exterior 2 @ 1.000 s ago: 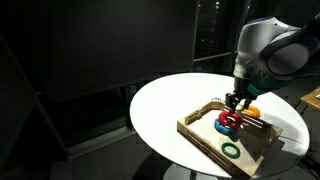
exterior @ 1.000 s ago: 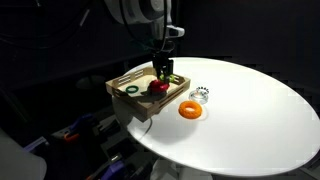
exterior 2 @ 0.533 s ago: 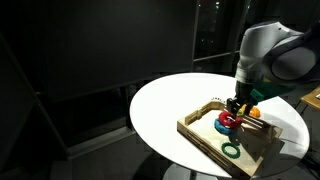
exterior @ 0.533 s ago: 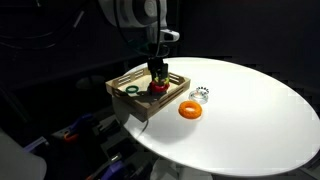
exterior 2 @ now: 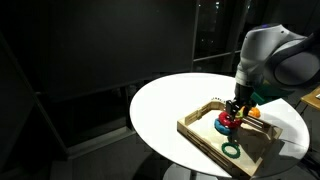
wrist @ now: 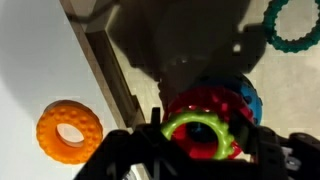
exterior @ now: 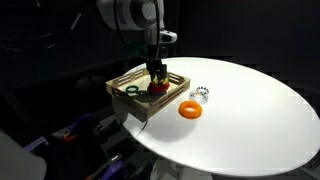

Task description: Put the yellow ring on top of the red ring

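Observation:
The yellow ring (wrist: 198, 119) is yellow-green and toothed. It sits between my gripper's dark fingers (wrist: 197, 142), right over the chunky red ring (wrist: 213, 98), and looks to be touching its top. The red ring lies in the wooden tray (exterior: 128, 80) and shows in both exterior views (exterior: 157, 89) (exterior 2: 229, 123). In those views my gripper (exterior: 156, 76) (exterior 2: 235, 110) points straight down onto it, and the yellow ring can be made out between its fingers.
A blue ring (wrist: 249, 100) lies under the red one. A dark green ring (wrist: 293, 25) (exterior: 132, 91) (exterior 2: 231, 150) is in the tray too. An orange ring (exterior: 190, 110) (wrist: 69, 130) and a small clear object (exterior: 202, 95) lie on the white round table (exterior: 250, 120) beside the tray.
My gripper has come down a little over the red ring with the yellow ring in it. Nothing else has moved.

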Robot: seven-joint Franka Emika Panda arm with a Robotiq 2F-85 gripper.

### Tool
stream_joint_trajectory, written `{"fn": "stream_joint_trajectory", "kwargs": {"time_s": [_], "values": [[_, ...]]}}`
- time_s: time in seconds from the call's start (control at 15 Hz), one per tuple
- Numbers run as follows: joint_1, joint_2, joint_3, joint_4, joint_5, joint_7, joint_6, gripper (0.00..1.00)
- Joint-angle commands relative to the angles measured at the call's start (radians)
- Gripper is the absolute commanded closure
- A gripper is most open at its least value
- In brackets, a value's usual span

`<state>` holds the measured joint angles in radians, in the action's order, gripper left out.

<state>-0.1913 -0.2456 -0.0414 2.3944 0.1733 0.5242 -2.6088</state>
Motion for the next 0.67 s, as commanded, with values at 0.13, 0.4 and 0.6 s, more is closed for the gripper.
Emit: {"fn": "stream_joint_trajectory", "kwargs": {"time_s": [0.13,0.4,0.6], "values": [[-0.009,0.0,-0.011,0.008,0.048,0.025,-0.008,0.0],[-0.012,0.02,-0.037,-0.007,0.065,0.07,0.037,0.0],[-0.003,0.064,-0.048,-0.012,0.073,0.092,0.083,0.0]]}}
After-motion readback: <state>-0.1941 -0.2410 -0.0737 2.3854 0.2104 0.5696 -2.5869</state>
